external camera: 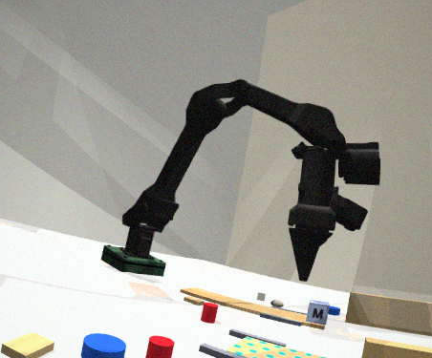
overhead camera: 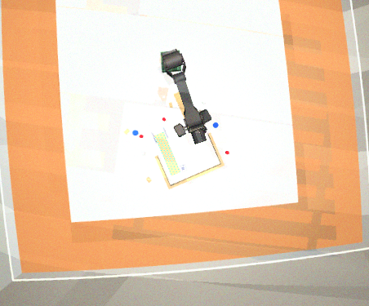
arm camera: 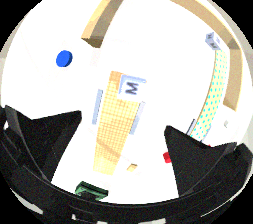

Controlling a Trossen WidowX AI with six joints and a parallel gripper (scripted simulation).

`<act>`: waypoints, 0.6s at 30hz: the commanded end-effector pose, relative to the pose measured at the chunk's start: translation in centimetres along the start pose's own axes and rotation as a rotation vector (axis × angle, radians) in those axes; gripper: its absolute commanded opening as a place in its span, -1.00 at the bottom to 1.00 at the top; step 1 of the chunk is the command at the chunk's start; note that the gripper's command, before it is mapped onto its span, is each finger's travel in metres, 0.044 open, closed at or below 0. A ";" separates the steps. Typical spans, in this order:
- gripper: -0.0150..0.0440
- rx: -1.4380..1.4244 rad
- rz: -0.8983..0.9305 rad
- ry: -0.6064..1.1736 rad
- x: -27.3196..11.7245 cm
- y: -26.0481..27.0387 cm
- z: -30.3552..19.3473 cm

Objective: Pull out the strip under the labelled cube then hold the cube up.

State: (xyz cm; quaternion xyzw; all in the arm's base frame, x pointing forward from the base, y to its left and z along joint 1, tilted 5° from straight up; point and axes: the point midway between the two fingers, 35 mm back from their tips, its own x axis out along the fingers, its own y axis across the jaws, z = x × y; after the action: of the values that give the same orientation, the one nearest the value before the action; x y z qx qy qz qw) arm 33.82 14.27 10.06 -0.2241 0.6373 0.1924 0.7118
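A pale blue cube marked M (external camera: 317, 312) (arm camera: 131, 88) sits upright at the far end of the orange gridded strip (overhead camera: 179, 101) (external camera: 245, 305) (arm camera: 113, 125), overlapping its right edge in the wrist view. The strip lies between two grey-blue rails. A second marked cube (overhead camera: 183, 168) (arm camera: 213, 41) is at the far end of the yellow strip with teal dots (overhead camera: 166, 153) (external camera: 269, 349) (arm camera: 215, 92). My gripper (external camera: 303, 280) (arm camera: 124, 122) is open and empty, pointing down above the gridded strip, short of the M cube. In the top view the arm hides that cube.
Low tan walls (overhead camera: 197, 176) (external camera: 398, 315) (arm camera: 103, 22) stand around the far side of the strips. A blue disc (overhead camera: 215, 125) (arm camera: 64, 58) is left of the gridded strip in the wrist view. A red cylinder (overhead camera: 164, 119) (external camera: 209, 312) (arm camera: 167, 157) and a small tan block (arm camera: 132, 167) are to its right.
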 end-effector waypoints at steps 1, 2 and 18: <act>1.00 0.005 -0.001 0.007 0.1 -0.2 1.5; 1.00 0.005 -0.001 0.006 0.1 -0.2 1.9; 0.36 0.005 -0.001 0.006 2.0 -0.3 3.0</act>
State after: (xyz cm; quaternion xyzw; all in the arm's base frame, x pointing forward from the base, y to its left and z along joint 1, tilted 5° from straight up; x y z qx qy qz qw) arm 36.64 15.70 9.17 -0.2235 0.6365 0.1923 0.7127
